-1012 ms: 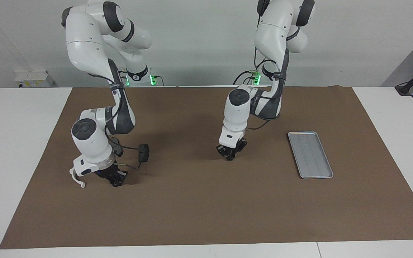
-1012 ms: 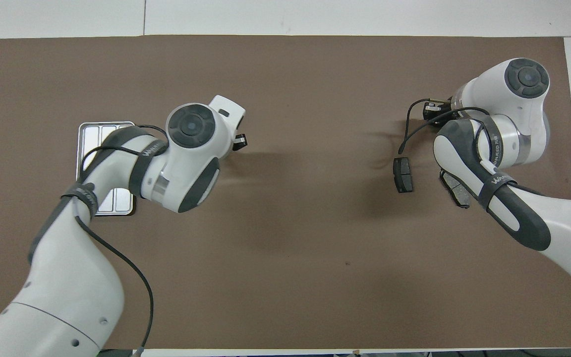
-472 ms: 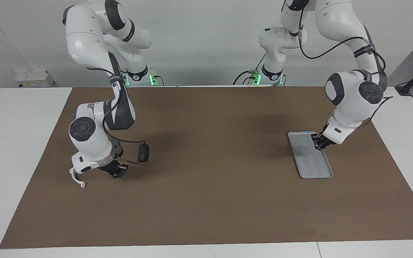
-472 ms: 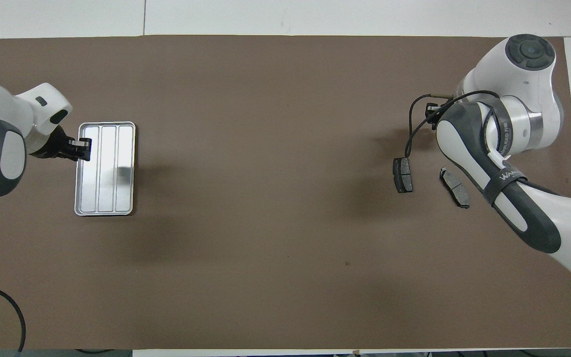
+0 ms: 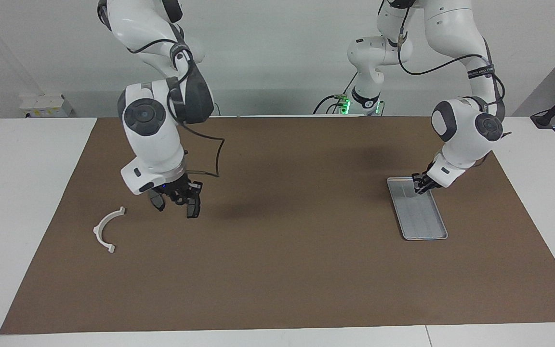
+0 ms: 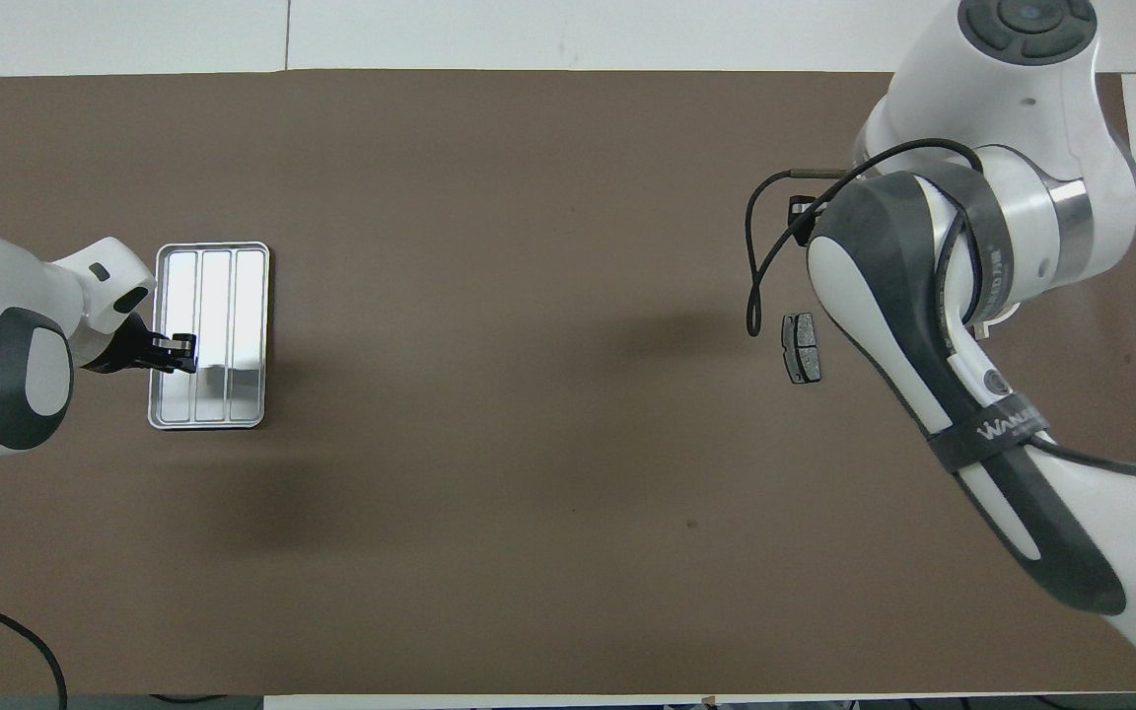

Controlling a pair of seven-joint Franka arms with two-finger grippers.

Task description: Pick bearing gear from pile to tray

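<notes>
Silver-grey metal, one tray (image 5: 424, 238) lies toward the left arm's end of the brown mat (image 5: 282, 279), and the visible part of its ribbed base is bare. No bearing gear can be made out. The left gripper (image 5: 421, 185) hangs just over the tray's end nearer the robots, fingertips slightly apart; I cannot tell whether a small part is pinched between them. At the right arm's end are one white arc (image 5: 105, 230), one dark brake pad (image 5: 192, 208) and a second dark piece (image 5: 155, 201), half hidden. The right gripper (image 5: 176, 198) is raised over these two; its grip cannot be told.
</notes>
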